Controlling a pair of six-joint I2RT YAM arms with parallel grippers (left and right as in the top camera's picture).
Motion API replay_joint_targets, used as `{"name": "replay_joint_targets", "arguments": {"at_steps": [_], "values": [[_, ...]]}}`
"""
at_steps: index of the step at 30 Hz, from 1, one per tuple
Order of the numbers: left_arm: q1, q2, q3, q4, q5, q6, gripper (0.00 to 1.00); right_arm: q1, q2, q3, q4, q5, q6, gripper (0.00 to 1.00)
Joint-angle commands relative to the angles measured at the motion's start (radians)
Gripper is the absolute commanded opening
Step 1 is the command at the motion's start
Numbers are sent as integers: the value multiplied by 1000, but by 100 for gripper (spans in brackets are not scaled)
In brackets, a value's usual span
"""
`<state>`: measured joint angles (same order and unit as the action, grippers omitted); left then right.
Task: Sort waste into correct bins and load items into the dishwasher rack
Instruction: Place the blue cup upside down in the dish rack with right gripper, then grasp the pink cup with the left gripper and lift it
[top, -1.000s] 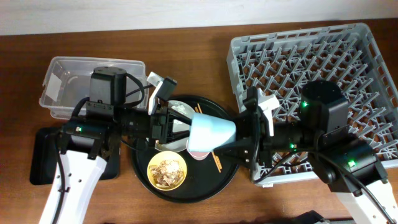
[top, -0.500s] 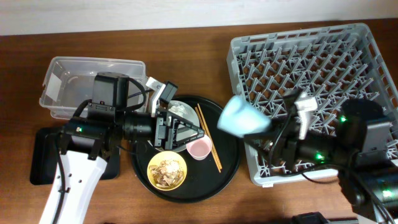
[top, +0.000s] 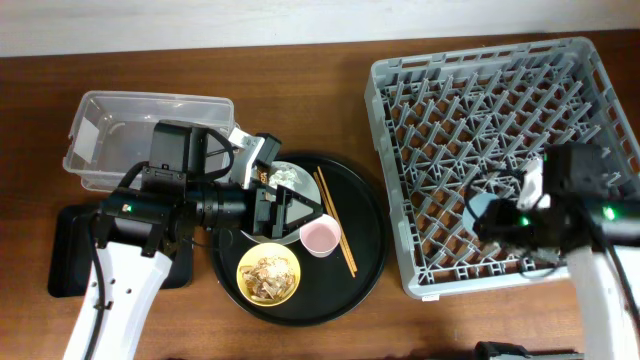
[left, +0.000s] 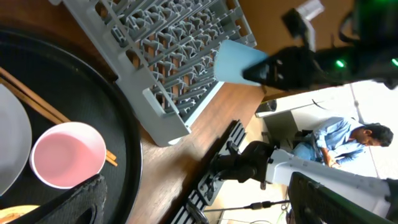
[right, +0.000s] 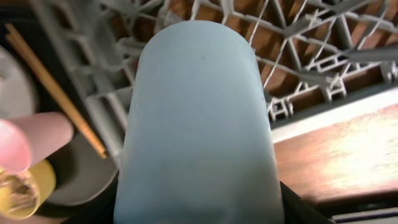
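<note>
My right gripper (top: 488, 218) is shut on the light-blue cup (top: 478, 207), holding it low over the front part of the grey dishwasher rack (top: 480, 90). The cup (right: 199, 124) fills the right wrist view, with dark fingers on both sides. My left gripper (top: 305, 215) stands open and empty over the round black tray (top: 365, 250), high above the pink cup (top: 319, 237). The wooden chopsticks (top: 336, 225) lie beside that cup. The yellow bowl (top: 269, 273) holds brownish food scraps. The grey plate (top: 292, 178) carries white tissue and is partly hidden by the left arm.
The clear tub (top: 140, 135) stands at the back left. The flat black tray (top: 68, 255) lies in front of it, partly under the left arm. The rack's front corner (left: 165, 127) sits close to the round tray's right rim.
The left gripper opened and let go of the light-blue cup. The right arm carried the cup rightwards from over the round tray to the front of the rack.
</note>
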<state>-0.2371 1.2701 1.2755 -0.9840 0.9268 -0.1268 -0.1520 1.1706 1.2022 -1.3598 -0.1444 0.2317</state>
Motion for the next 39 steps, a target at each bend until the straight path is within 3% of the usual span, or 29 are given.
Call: {"name": "replay_joint_targets", "arguments": {"at_steps": [1,5,9,13,16,20,27,34,36,39], "values": [[-2,0,3,-2,-11,10,93,4,95,6,35,44,-18,56],[-2,0,3,-2,-12,10,93,77,194,6,49,45,-40,56],[-2,0,3,-10,-84,9,93,150,255,6,104,86,-10,64],[-2,0,3,-68,-208,9,93,151,254,13,106,97,48,96],[-26,3,3,-84,-356,8,89,152,219,47,89,60,65,97],[-136,48,3,-71,-675,-85,81,152,109,92,85,-117,27,96],[-328,247,3,4,-967,-176,74,152,-132,95,100,-250,27,99],[-385,483,3,53,-1036,-235,53,152,-259,95,77,-274,5,99],[-385,513,3,52,-1036,-245,36,152,-264,95,73,-274,5,99],[-385,509,10,50,-1015,-251,1,152,-261,93,72,-274,5,99]]}}
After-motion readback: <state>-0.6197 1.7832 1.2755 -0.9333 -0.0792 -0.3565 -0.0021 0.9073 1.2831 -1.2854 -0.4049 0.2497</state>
